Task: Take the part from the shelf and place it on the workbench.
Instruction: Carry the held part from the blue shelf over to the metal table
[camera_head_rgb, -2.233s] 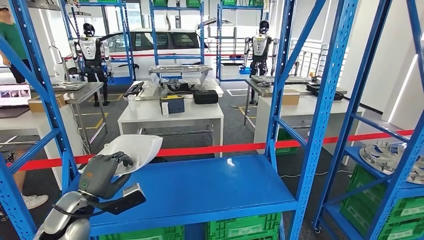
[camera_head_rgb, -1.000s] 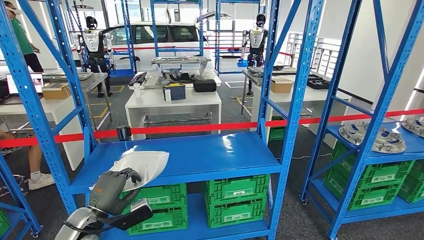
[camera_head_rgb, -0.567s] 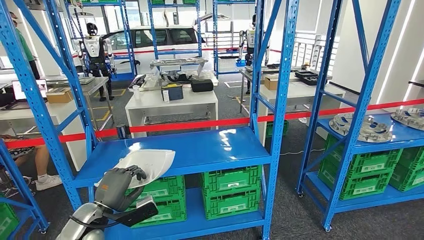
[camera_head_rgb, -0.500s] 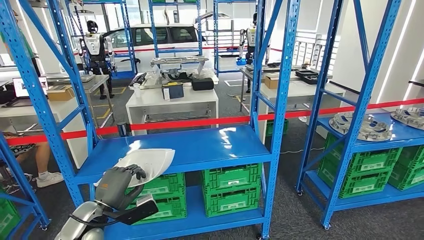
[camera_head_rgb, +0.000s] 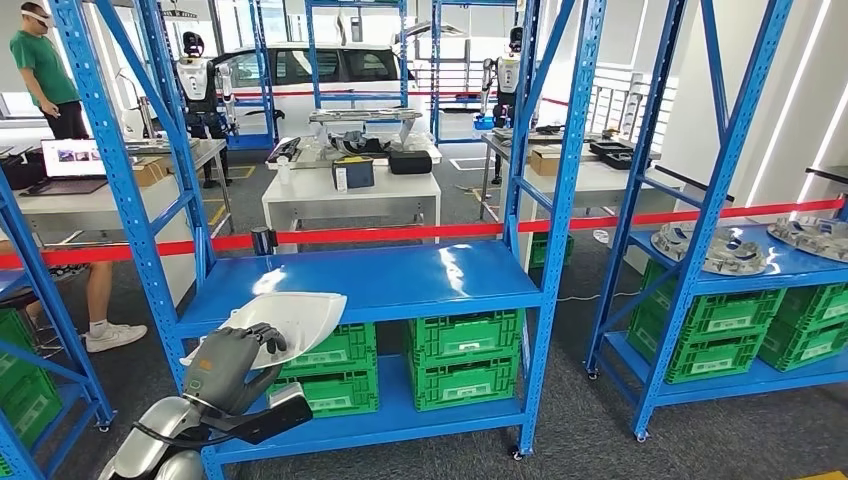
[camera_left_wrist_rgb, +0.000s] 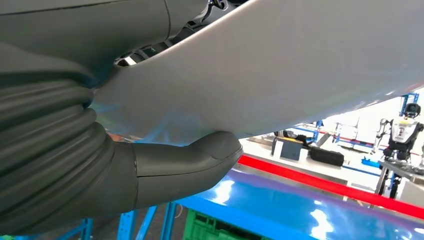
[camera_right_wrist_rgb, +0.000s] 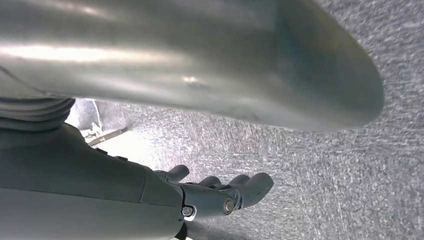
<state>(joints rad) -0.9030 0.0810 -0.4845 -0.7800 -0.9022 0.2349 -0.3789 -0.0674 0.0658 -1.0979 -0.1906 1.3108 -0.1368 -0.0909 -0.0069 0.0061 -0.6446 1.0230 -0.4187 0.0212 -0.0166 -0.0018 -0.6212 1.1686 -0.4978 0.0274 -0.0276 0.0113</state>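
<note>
Blue racks (camera_head_rgb: 560, 150) on grey carpet (camera_head_rgb: 600, 440), white tables (camera_head_rgb: 350, 195) behind.

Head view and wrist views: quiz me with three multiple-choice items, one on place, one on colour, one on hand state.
1. Where is the white part?
A. in the left hand
B. on a green crate
C. on the floor

2. What colour is the shelf board?
A. red
B. blue
C. grey

3. How is the right hand?
A. holding a part
B. holding nothing
C. pressing the shelf

A: the left hand grips its edge.
B: the board reads blue.
B: only carpet lies beyond its fingers.
</note>
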